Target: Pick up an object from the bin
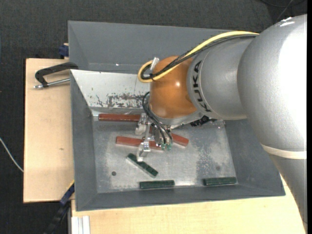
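The grey arm [243, 72] is seen entering the metal bin [80, 145] from the right, with its orange cover [170, 89] over the middle. Beneath it, the jaws are placed at a long red-brown bar [127, 141] lying mid-bin. Whether they are apart or together cannot be told. A dark green bar [146, 166] is seen just beside them.

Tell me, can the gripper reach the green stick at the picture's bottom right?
Probably yes. The green stick lies alone with nothing on it, but it hugs the near wall of the bin, which may crowd the gripper.
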Tool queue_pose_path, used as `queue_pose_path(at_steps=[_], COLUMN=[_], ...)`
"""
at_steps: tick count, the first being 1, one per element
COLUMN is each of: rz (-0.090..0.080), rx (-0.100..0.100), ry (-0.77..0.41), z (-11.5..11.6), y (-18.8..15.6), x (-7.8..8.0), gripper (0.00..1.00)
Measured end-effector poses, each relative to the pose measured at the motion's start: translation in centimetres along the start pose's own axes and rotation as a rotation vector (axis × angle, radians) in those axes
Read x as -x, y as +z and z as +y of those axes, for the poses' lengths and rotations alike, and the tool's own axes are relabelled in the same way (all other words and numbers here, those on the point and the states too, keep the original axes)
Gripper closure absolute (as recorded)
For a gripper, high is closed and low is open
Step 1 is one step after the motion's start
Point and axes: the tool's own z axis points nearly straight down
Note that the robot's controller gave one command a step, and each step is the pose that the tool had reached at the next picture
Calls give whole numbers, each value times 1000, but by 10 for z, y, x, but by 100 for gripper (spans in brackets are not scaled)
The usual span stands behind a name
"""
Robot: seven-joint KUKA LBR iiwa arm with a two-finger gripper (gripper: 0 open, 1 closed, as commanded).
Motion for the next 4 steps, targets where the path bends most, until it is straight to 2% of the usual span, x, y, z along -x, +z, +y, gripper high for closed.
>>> queue_pose_path(at_steps=[1,2,3,4], rz=[-5,-4,-4,-7], rx=[-2,-2,-2,-2], ry=[-46,-46,-46,-104], z=[-12,-12,-12,-22], y=[-120,-120,-120,-64], x=[0,0,0,-12], gripper=[100,0,0,0])
